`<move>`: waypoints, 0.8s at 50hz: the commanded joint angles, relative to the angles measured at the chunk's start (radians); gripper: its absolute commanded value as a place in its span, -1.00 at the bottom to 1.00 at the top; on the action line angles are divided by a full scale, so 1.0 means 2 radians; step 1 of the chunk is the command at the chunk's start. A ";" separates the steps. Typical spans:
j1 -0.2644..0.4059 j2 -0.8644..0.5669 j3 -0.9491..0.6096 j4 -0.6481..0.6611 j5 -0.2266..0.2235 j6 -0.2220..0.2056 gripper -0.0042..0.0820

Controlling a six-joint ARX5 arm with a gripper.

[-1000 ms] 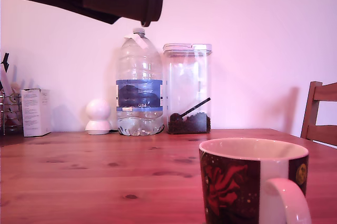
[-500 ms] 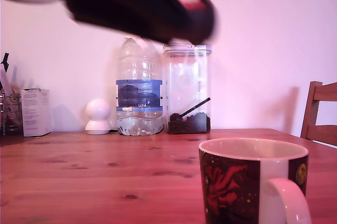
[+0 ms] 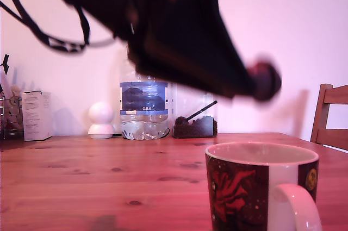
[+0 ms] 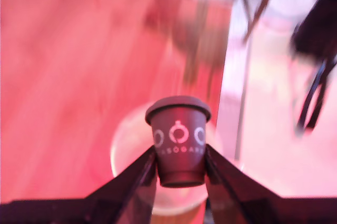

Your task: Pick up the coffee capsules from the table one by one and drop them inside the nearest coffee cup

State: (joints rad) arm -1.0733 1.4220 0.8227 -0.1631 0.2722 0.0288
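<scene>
My gripper (image 4: 180, 154) is shut on a dark brown coffee capsule (image 4: 179, 129) with a white ring logo, pinched between both fingers. Directly beneath it in the wrist view lies the pale round rim of the coffee cup (image 4: 122, 147). In the exterior view the arm is a dark blur; its tip, the gripper (image 3: 256, 83), carries the capsule (image 3: 266, 81) a little above the dark mug with red swirls (image 3: 239, 190), which stands on the reddish wooden table (image 3: 81, 176) at the front right. No other capsules show.
At the back of the table stand a water bottle (image 3: 143, 106), a clear canister with dark grounds and a scoop (image 3: 194, 123), a white round object (image 3: 101, 119) and a white box (image 3: 37, 115). A wooden chair (image 3: 329, 119) is at the exterior view's right. A black cable (image 3: 49, 39) hangs from the arm.
The arm has swung from the exterior view's upper left down and to the right, bringing its tip over the mug.
</scene>
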 commanded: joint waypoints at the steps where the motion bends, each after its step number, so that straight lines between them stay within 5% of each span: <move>1: -0.002 0.014 0.031 -0.011 0.004 -0.001 -0.48; 25: -0.001 0.117 0.180 -0.211 0.005 0.016 -0.48; 40: -0.001 0.136 0.188 -0.240 0.005 0.016 -0.48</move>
State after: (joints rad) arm -1.0733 1.6661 1.1877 -0.6437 0.2790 0.0563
